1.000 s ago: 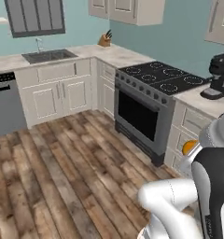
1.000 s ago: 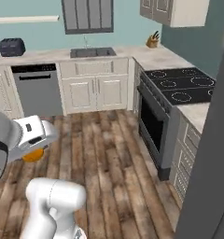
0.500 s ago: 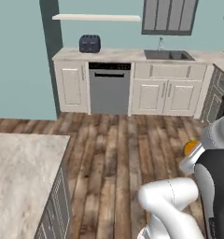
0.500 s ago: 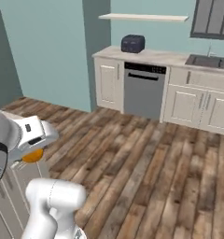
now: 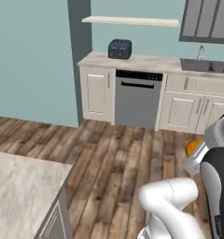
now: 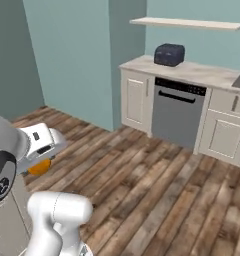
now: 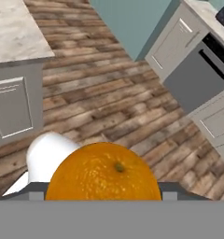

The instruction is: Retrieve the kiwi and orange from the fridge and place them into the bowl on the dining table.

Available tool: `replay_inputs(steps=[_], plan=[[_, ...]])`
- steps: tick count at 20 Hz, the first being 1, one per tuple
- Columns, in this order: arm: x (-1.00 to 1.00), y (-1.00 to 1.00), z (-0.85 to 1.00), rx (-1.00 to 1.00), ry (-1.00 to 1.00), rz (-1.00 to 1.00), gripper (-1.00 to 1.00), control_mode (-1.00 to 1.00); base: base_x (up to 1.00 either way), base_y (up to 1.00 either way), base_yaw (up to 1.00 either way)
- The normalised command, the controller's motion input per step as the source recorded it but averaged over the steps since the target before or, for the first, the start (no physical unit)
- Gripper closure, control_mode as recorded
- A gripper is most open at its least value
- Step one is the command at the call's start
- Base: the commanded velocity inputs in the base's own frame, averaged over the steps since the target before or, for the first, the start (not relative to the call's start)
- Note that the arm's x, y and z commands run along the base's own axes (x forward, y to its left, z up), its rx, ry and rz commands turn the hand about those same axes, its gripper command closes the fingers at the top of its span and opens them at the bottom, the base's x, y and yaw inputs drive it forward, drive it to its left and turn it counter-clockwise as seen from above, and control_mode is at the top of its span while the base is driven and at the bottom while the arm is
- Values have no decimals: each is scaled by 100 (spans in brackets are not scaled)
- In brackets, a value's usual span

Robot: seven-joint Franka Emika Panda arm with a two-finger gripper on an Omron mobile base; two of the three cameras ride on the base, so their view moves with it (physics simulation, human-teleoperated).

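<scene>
1. We see a bright orange orange (image 7: pixel 103 172) with a small brown stem spot.
2. Our floor (image 5: pixel 109 154) is brown-grey wood planks.
3. The dining table (image 5: pixel 20 191) top is beige marble-patterned.
4. The wall (image 6: pixel 77 55) is teal.
5. The dishwasher (image 5: pixel 137 99) is grey; the toaster (image 5: pixel 120 48) dark blue-grey.

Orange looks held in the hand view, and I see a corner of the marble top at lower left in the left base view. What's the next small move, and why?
Probably keep the gripper closed on the orange and turn the base further left toward the dining table. Just one corner of the table shows, with wood floor between, and the bowl isn't visible yet, so releasing now would be premature.
</scene>
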Motion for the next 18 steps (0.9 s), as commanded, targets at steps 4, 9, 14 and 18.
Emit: replay_inputs(steps=[4,9,14,18], plan=[[0,0,0,0,0,0,100,100,100,-23,45],[0,0,0,0,0,0,100,100,100,-6,68],[0,0,0,0,0,0,100,100,100,-3,74],[0,0,0,0,0,0,100,100,100,-7,74]])
